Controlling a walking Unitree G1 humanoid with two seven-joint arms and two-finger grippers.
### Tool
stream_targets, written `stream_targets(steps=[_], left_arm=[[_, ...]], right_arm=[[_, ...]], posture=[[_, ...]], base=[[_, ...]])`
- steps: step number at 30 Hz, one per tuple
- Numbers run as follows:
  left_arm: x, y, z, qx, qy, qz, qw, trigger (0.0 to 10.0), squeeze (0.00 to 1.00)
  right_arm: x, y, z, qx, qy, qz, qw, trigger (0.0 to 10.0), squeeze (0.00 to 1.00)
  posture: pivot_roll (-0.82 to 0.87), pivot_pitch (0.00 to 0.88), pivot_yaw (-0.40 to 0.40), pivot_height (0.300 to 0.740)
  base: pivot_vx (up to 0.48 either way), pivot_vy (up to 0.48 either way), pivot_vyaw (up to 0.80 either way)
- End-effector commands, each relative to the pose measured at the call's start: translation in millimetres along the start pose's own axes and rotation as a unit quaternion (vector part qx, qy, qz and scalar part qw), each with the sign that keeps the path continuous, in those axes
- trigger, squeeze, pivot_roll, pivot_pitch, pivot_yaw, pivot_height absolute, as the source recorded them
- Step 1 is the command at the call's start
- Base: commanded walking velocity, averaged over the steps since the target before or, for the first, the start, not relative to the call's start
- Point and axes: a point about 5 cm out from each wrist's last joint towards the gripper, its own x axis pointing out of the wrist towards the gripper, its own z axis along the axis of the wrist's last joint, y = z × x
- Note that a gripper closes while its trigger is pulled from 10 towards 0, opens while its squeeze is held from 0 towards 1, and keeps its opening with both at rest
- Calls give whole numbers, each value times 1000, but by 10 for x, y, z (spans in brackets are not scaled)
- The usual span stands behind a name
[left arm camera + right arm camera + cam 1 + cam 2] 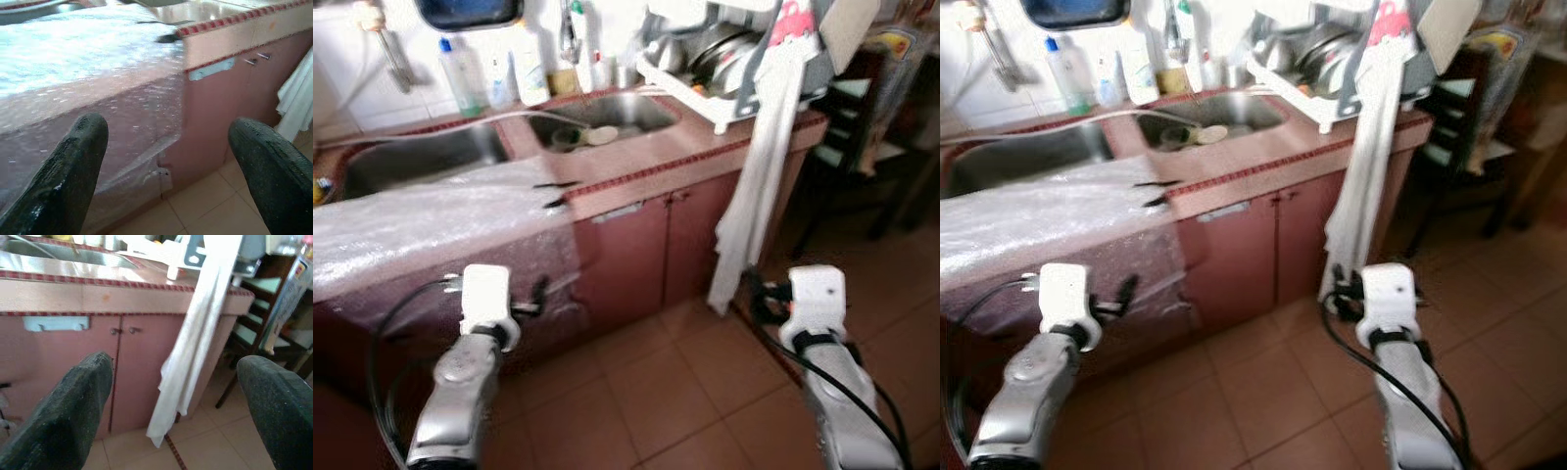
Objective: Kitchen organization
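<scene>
sinks (421, 162): dull steel | surface (656, 157): smooth pink stone look, glossy | sheet (421, 220): clear crinkled plastic | towel (754, 196): white cloth, soft | floor (646, 392): matt terracotta tile | rack (705, 98): white plastic | arms (460, 382): brushed silver metal

Both arms are clad in smooth silver shells, rounded and slightly tapered toward the wrist. Each ends in a boxy white wrist housing with softened corners, joined to the silver forearm by a dark collar. Black cables loop loosely from each housing back along the arm; the left arm's cable swings out in a wide arc. The left gripper (168, 166) has two long black fingers (63, 181), thick and blunt-tipped, with a rough, grainy, faintly speckled surface. The right gripper (178, 406) has the same matte black, pebbled fingers (73, 411) with rounded ends.
</scene>
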Motion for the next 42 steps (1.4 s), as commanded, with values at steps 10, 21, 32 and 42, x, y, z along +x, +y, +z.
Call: stream_targets(steps=[10,21,32,42], left_arm=[[3,79,36,6,-10,18,1000,10000,0],[120,-44,139,7,-30,13,999,10000,0],[175,-47,179,-16,-45,28,998,10000,0],[172,-4,160,5,-44,47,998,10000,0]], right_arm=[[57,74,77,6,-17,10,1000,10000,0],[93,58,133,-1,-29,9,1000,10000,0],[119,36,156,-7,-33,12,999,10000,0],[147,60,161,-7,-33,20,999,10000,0]], posture=[[3,0,40,740],[-9,0,38,740],[-13,0,27,740],[-2,0,23,740]], base=[[0,83,0],[0,0,364],[0,0,800],[0,0,800]])
